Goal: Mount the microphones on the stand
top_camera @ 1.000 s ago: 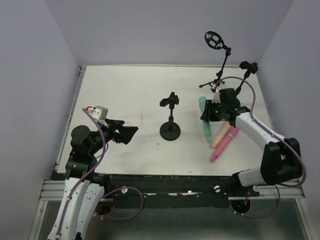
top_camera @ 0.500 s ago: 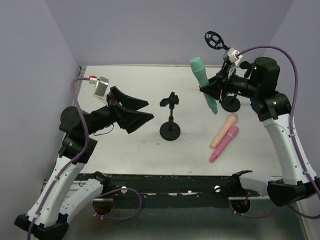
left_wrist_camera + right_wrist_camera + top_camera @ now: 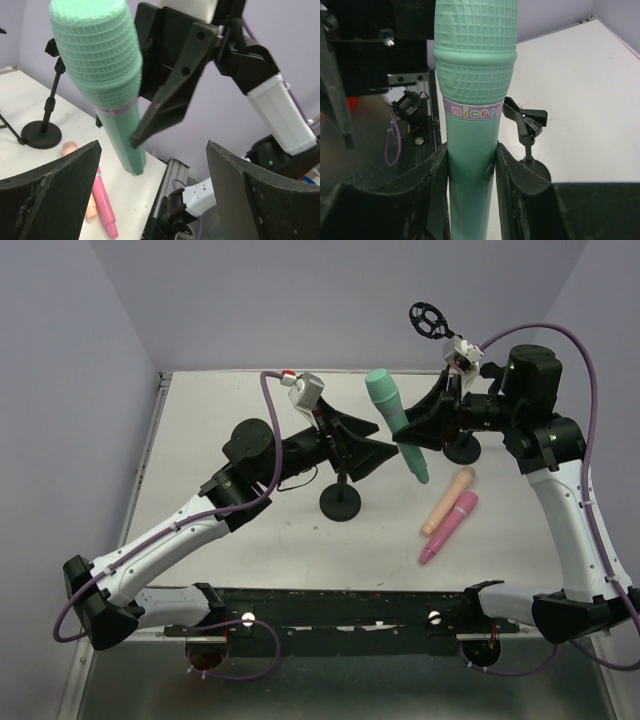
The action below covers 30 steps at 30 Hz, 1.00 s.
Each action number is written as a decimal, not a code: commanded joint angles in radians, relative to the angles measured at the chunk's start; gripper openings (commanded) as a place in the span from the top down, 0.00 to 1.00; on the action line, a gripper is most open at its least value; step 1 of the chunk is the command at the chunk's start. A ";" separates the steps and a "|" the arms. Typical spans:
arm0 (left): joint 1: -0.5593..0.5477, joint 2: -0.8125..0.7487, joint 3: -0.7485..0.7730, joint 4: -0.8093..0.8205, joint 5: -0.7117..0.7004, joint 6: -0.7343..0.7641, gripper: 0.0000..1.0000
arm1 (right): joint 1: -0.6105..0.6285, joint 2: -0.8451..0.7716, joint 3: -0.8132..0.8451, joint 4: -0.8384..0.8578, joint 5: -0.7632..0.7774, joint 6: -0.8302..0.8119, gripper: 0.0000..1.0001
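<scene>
My right gripper [image 3: 418,432] is shut on the handle of the mint green microphone [image 3: 382,393] and holds it in the air, head up and tilted, above the table; the right wrist view shows it clamped between the pads [image 3: 471,155]. My left gripper [image 3: 375,454] is open and empty, just left of the green microphone [image 3: 100,65], over the small black clip stand [image 3: 341,502]. In the left wrist view its jaws [image 3: 152,150] stand wide apart. The peach microphone [image 3: 447,501] and the pink microphone [image 3: 447,529] lie side by side on the table.
A taller black stand with tripod legs and a ring head [image 3: 429,320] stands at the back right. The small stand's clip [image 3: 527,122] shows behind the green microphone in the right wrist view. Purple cables hang from both arms.
My left arm has swung right and forward, bringing its open gripper up beside the green microphone. My right gripper has lifted the microphone off the table.
</scene>
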 commanded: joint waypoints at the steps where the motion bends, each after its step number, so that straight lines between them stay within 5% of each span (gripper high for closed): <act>1: -0.043 0.069 0.062 0.118 -0.176 0.068 0.08 | 0.001 -0.034 -0.012 0.049 -0.111 0.074 0.82; 17: -0.055 0.184 0.112 0.223 -0.124 0.004 0.41 | 0.001 -0.034 -0.068 0.135 -0.203 0.167 0.81; 30: -0.055 0.177 0.095 0.199 -0.066 -0.013 0.38 | 0.000 -0.009 -0.068 0.161 -0.200 0.195 0.79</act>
